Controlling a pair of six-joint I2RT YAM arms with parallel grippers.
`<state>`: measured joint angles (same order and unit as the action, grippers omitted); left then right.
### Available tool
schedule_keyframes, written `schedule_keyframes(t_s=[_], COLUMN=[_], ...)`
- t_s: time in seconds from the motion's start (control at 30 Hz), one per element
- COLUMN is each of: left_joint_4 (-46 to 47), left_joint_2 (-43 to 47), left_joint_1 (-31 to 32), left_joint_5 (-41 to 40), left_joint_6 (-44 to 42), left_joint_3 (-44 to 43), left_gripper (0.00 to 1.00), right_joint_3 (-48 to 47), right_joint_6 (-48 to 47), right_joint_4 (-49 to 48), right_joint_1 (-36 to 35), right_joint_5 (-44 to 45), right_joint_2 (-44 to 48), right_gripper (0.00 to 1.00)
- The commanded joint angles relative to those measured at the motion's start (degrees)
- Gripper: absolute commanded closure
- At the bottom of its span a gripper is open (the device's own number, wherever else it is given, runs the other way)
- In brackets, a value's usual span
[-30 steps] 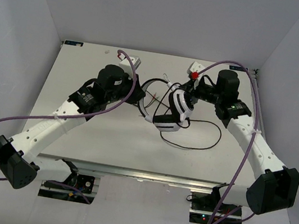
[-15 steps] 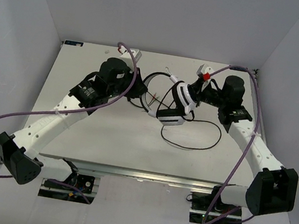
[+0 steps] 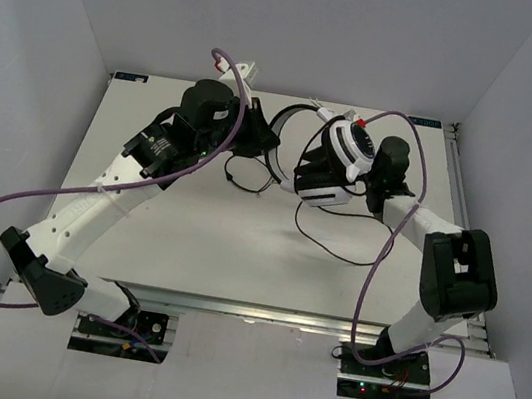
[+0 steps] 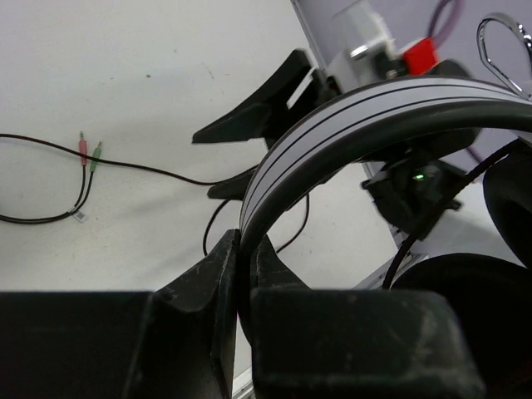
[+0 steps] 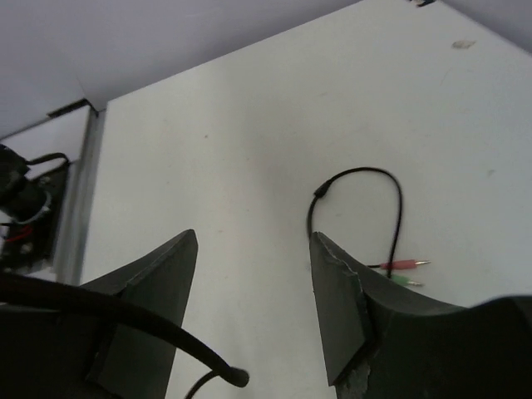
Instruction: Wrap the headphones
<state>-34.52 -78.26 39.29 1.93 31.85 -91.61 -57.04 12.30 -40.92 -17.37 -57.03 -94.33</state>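
Headphones [image 3: 320, 190] now sit toward the far middle of the worktop [image 3: 189, 238], carried by 1 arm instead of 2. The left end effector [image 4: 243, 249] stays clenched on the striped headband [image 4: 374, 108], as it was a second ago. The right end effector [image 5: 253, 241] has just let go. Its fingers stand well apart in the right wrist view, with worktop and a bit of black cable between them. Over that second the whole set has shifted from mid-worktop toward the far edge, and the right arm has folded in close behind the earcups.

The long cable [image 3: 339, 250] is not wound at all. It trails from the earcups in a loose loop across the worktop, and its 2 coloured plugs [image 5: 405, 266] lie flat near the loop's end.

For the task, this looks like a handover. The left arm anchors the set, which frees the right arm to go for the slack cable. Wrapping proper seems not yet begun.
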Motion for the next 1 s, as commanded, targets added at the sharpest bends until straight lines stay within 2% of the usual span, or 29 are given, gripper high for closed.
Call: schedule_keyframes(t_s=[0.0, 0.07, 0.17, 0.27, 0.4, 0.57, 0.6, 0.63, 0.67, 0.73, 0.77, 0.83, 0.97], left_joint_4=[2.0, 2.5, 5.1, 7.3, 8.8, 8.8, 8.7, 8.9, 8.9, 8.6, 8.7, 8.6, 9.7], left_joint_2=[1.8, 2.1, 2.1, 1.3, -0.7, -3.8, -4.3, -4.6, -4.9, -5.5, -6.0, -6.5, -6.8], left_joint_1=[0.2, 0.2, 0.2, 0.1, -0.9, -2.7, -3.7, -4.5, -5.7, -8.0, -9.4, -10.4, -12.4], left_joint_5=[-5.5, -8.0, -11.1, -14.5, -18.0, -22.6, -23.3, -23.4, -23.5, -22.8, -22.7, -23.8, -25.7], left_joint_6=[5.0, 5.8, 7.5, 9.1, 9.0, 5.5, 5.0, 4.5, 4.2, 4.6, 4.8, 4.0, 1.1], left_joint_3=[-5.5, -6.2, -7.0, -8.3, -12.1, -17.8, -18.3, -18.6, -18.7, -18.6, -18.3, -17.7, -13.6], left_gripper=[1.0, 1.0, 1.0, 1.0, 1.0, 1.0, 1.0, 1.0, 1.0, 1.0, 1.0, 1.0, 1.0], right_joint_3=[7.5, 12.0, 15.0, 18.1, 20.8, 25.1, 25.5, 25.8, 25.8, 24.2, 21.5, 17.2, 8.9], right_joint_6=[20.7, 28.9, 37.4, 37.5, 34.5, 29.5, 26.3, 23.4, 16.7, 3.3, -3.6, -22.2, -36.1], right_joint_4=[-34.3, -52.1, -63.6, -63.7, -59.4, -51.7, -48.2, -40.8, -35.6, -15.3, 2.9, 20.5, 43.6], right_joint_1=[0.0, 0.0, -0.4, -1.9, -4.3, -5.4, -5.3, -5.3, -5.3, -5.7, -6.2, -7.8, -9.8], right_joint_5=[-9.0, -10.2, -10.7, -10.5, -10.7, -12.7, -12.9, -12.9, -12.3, -9.4, -6.0, -0.1, 14.8], right_joint_2=[-4.9, -8.1, -12.0, -11.5, -9.0, -4.2, -2.0, -0.5, 2.6, 7.6, 10.9, 14.3, 22.3], right_gripper=[0.33, 0.31, 0.3, 0.3, 0.33, 0.45, 0.51, 0.54, 0.61, 0.72, 0.75, 0.85, 0.92])
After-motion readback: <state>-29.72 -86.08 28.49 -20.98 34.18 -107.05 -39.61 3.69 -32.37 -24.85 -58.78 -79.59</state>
